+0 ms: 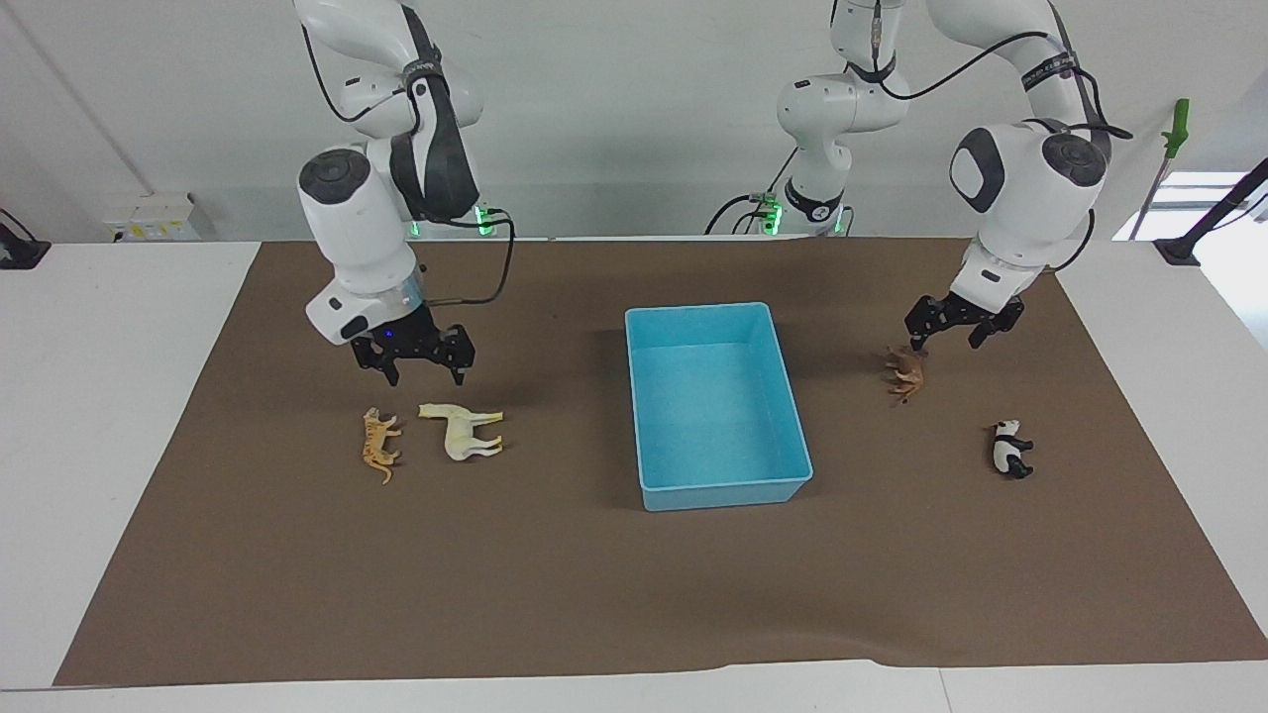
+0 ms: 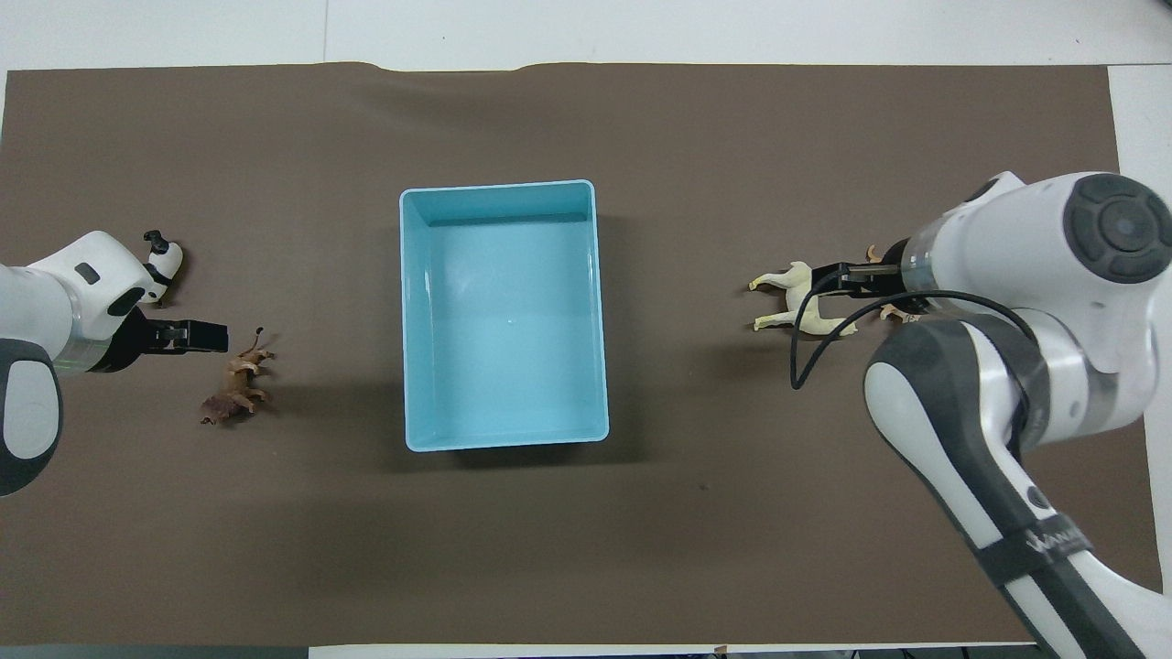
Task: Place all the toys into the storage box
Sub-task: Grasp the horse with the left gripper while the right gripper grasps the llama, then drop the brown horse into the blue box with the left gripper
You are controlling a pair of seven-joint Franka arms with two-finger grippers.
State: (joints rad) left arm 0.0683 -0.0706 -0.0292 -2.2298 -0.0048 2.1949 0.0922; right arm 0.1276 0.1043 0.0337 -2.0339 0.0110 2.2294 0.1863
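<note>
Spread and holding nothing, both sets of jaws hang low over the brown mat [image 1: 297, 574]: the right gripper [image 1: 416, 355] above the cream horse [image 1: 462, 430] and orange tiger [image 1: 378, 444], the left gripper [image 1: 953, 322] just above the brown maned lion [image 1: 905, 372], likely so each arm clears its own end. All four toys, the panda [image 1: 1010, 449] included, lie on their sides outside the empty storage box [image 1: 788, 396] at mid-table. The horse's long axis runs along the table, head away from the box, while the box's runs away from the robots.
</note>
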